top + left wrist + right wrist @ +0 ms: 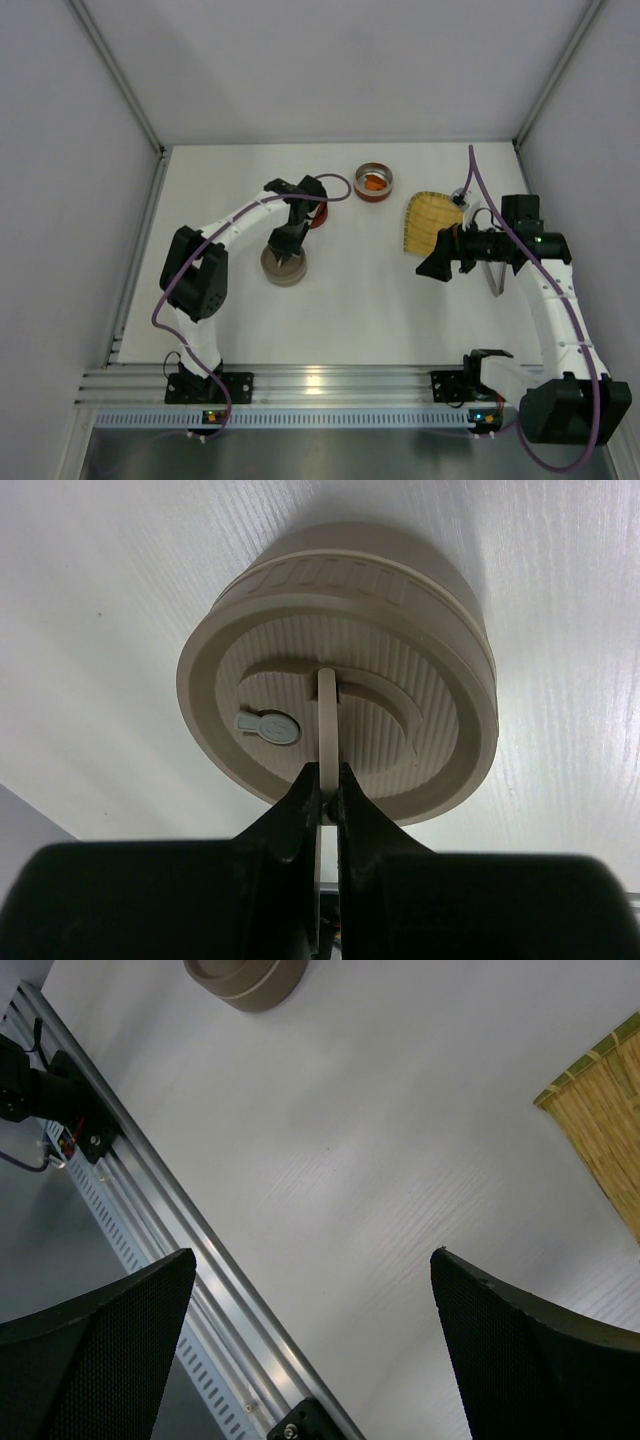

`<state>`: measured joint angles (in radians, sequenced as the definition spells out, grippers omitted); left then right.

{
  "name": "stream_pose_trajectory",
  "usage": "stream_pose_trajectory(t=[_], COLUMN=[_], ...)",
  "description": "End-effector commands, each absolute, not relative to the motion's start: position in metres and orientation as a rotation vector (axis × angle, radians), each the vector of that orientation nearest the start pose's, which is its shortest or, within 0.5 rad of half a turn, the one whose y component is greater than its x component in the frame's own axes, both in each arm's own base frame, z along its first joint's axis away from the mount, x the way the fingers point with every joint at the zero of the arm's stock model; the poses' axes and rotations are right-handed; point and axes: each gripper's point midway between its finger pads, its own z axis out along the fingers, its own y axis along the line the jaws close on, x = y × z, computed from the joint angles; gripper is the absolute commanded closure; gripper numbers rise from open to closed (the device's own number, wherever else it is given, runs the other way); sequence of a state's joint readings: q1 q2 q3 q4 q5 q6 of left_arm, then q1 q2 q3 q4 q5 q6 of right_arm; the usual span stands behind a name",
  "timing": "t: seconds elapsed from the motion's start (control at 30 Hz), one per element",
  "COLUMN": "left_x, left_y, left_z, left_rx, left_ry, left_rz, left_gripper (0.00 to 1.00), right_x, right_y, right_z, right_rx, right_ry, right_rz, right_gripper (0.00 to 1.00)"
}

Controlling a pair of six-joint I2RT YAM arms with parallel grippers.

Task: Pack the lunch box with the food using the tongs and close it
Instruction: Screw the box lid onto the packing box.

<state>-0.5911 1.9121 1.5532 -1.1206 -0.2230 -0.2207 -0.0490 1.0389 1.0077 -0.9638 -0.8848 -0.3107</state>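
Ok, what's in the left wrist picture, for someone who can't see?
Two black fingers pinch the thin upright handle of a round beige lid over a white table. A small grey tab sits beside the handle.

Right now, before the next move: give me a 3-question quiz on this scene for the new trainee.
1. True or false: the left gripper is shut on the thin handle of the beige lid.
2. Which gripper stands open? A) the left gripper B) the right gripper C) both
3. What lies in the open round tin?

Key: 1 true. 2 B. 3 orange food.
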Motion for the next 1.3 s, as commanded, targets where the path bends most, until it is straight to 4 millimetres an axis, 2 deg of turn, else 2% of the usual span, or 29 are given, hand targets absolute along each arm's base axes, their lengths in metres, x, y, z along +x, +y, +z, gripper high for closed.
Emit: stream_pose_trajectory(t=[0.0,0.17,0.3,0.4,0.43,0.5,0.6,0.8,0.87,1.1,1.27], left_x=[0.289,0.29,0.277,0.269,0.257,0.254,0.235,0.21,0.205,0.19,0.175], left_y=[-0.156,-0.156,-0.164,-0.16,-0.159,-0.158,-0.158,-0.149,-0.149,-0.154,-0.145], left_z=[0.074,0.078,0.077,0.072,0.064,0.062,0.056,0.055,0.061,0.075,0.068], left_rx=[0.655,0.78,1.016,1.192,1.262,1.371,1.558,1.917,1.978,2.081,2.223], left_ry=[2.934,2.861,2.824,2.772,2.781,2.714,2.628,2.38,2.299,2.181,2.061], left_rz=[0.283,0.288,0.143,0.101,0.049,0.018,-0.116,-0.213,-0.236,-0.325,-0.225], left_gripper=[1.0,1.0,1.0,1.0,1.0,1.0,1.0,1.0,1.0,1.0,1.0], right_x=[0.219,0.219,0.219,0.22,0.22,0.219,0.219,0.221,0.221,0.22,0.22], right_y=[0.116,0.116,0.117,0.116,0.116,0.116,0.116,0.116,0.117,0.118,0.118], right_z=[0.216,0.216,0.218,0.218,0.218,0.219,0.22,0.221,0.222,0.223,0.224], right_rx=[-0.636,-0.639,-0.645,-0.648,-0.654,-0.66,-0.67,-0.673,-0.674,-0.671,-0.672], right_ry=[2.143,2.146,2.143,2.145,2.143,2.145,2.146,2.147,2.146,2.146,2.143], right_rz=[0.918,0.919,0.922,0.919,0.916,0.918,0.919,0.933,0.935,0.945,0.948], right_gripper=[0.01,0.01,0.01,0.01,0.01,0.01,0.01,0.01,0.01,0.01,0.01])
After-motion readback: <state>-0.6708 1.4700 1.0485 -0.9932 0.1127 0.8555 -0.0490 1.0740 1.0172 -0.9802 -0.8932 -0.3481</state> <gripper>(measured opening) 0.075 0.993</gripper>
